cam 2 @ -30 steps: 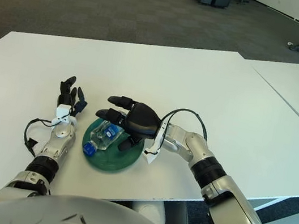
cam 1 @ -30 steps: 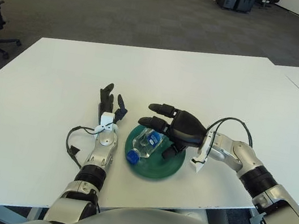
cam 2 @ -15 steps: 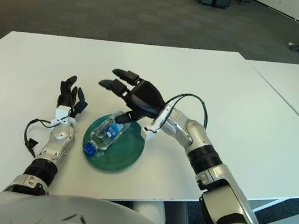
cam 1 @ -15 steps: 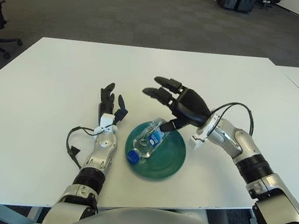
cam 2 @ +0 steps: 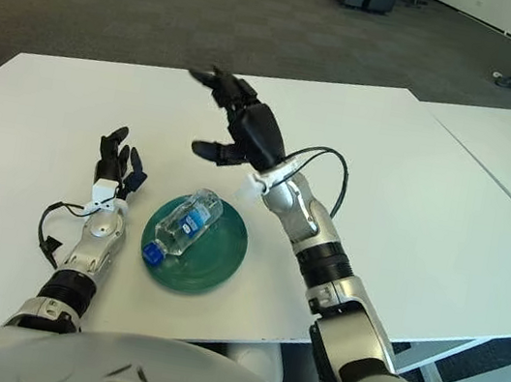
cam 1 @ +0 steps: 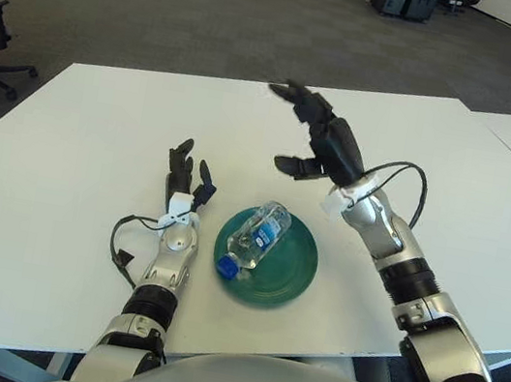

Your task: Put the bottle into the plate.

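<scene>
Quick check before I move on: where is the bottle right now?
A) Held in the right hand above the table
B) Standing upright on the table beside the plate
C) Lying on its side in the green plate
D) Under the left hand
C: the bottle lies on its side in the green plate, while the right hand is raised above the table, open and empty, and the left hand hovers above the table beside the plate.

The right hand (cam 1: 322, 143) is up in the air, fingers (cam 1: 292, 91) spread wide, holding nothing. The left hand (cam 1: 183, 184) hovers above the desk (cam 1: 63, 169), fingers loose.
</scene>
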You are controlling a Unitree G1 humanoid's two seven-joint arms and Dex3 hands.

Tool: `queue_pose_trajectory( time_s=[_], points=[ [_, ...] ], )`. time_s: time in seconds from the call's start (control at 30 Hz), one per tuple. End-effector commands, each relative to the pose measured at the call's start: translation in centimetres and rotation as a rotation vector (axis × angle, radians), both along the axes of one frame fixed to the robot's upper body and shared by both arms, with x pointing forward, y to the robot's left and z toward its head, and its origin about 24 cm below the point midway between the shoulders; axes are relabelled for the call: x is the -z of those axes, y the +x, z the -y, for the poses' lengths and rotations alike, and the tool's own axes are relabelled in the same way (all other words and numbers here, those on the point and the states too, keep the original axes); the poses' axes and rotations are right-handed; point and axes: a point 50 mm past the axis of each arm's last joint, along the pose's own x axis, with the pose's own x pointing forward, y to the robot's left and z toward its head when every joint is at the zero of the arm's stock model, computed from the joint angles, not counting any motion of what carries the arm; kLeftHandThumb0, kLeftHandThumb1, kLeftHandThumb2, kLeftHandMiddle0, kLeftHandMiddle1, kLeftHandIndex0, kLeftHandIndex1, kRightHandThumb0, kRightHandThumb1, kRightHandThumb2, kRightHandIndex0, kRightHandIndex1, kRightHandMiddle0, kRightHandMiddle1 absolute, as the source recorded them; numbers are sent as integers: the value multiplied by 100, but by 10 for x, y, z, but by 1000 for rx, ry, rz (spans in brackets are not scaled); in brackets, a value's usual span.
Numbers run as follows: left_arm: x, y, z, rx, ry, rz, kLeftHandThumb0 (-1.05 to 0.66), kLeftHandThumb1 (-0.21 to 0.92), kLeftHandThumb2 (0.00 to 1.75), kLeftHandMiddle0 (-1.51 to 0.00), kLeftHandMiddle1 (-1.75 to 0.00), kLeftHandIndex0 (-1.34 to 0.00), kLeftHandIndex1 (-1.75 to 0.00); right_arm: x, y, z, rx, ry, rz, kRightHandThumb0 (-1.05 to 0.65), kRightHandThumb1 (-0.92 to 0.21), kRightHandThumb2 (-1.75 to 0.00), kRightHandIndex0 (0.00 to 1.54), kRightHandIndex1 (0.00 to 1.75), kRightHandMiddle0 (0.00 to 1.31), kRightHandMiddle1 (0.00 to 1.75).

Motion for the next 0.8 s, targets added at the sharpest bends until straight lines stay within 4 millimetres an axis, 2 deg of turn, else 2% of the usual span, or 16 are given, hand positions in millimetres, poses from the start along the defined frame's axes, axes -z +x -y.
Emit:
queue_pose_trajectory(
  time_s=[0.0, 0.07, 0.27, 0.43, 0.63, 0.77],
  points=[
    [-2, 0, -1, -8, 24, 1, -85, 92, 93, -35, 0, 0, -76, -12, 17, 14, 42, 100, -81, -87, -92, -75, 32, 4, 0, 64],
    [-2, 0, -1, -11, 32, 0, -86, 92, 93, -36, 0, 0, -76, -17, 22, 17, 59, 149, -103, -86, -92, -75, 32, 4, 0, 67],
    [-2, -1, -1, -10, 36, -1, -86, 92, 93, -37, -1, 0, -76, -10, 20, 21, 59, 280, -217, -78, -92, -72, 34, 4, 0, 77],
    [-3, -3, -1, -11, 36, 12, -84, 92, 92, -37, -1, 0, -77, 8, 16, 34, 78, 398, -321, -73, -92, -70, 31, 2, 0, 74],
    [-4, -5, -1, -9, 40, 14, -83, 92, 93, -37, -1, 0, -77, 12, 18, 37, 113, 451, -338, -70, -92, -70, 28, 1, 0, 68],
    [-4, -5, -1, -2, 38, 10, -83, 92, 92, -37, -1, 0, -78, 13, 21, 40, 140, 495, -359, -64, -92, -77, 28, 1, 0, 68]
  ],
)
